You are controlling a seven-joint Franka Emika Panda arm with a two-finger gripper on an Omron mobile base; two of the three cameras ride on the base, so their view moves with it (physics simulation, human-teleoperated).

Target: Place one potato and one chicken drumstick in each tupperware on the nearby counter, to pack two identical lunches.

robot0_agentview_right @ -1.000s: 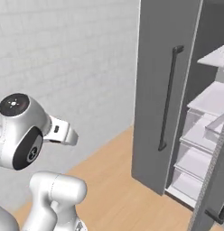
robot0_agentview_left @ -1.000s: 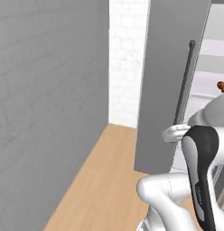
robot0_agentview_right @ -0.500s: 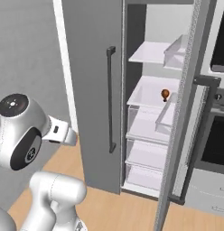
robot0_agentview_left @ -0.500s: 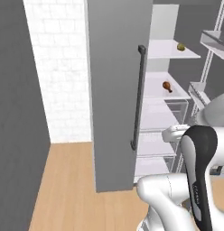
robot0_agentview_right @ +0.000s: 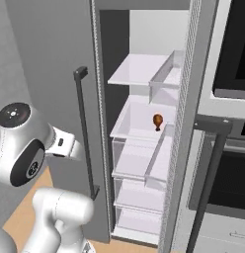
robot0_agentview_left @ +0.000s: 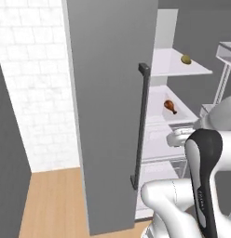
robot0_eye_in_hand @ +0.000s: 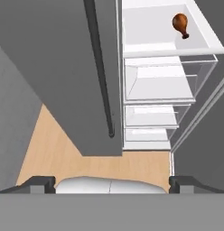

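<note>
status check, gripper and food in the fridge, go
Gripper open, empty. Chicken drumstick on middle fridge shelf, potato on shelf above. Open fridge door stands left of the shelves.

An open refrigerator (robot0_agentview_right: 144, 148) serves as the reference landmark. Its grey door (robot0_agentview_left: 108, 107) stands swung outward and carries a long dark vertical handle (robot0_agentview_left: 140, 125). Inside the refrigerator are white shelves (robot0_agentview_right: 137, 69) with clear drawers (robot0_eye_in_hand: 154, 85) stacked below them. Left of the door, a white brick wall (robot0_agentview_left: 38, 93) meets a light wooden floor (robot0_agentview_left: 52, 200). A plain grey wall (robot0_agentview_left: 8, 153) stands further left. Right of the refrigerator, a built-in oven (robot0_agentview_right: 228, 148) with dark glass is mounted in a light cabinet front. Lighting is even and diffuse.
</note>
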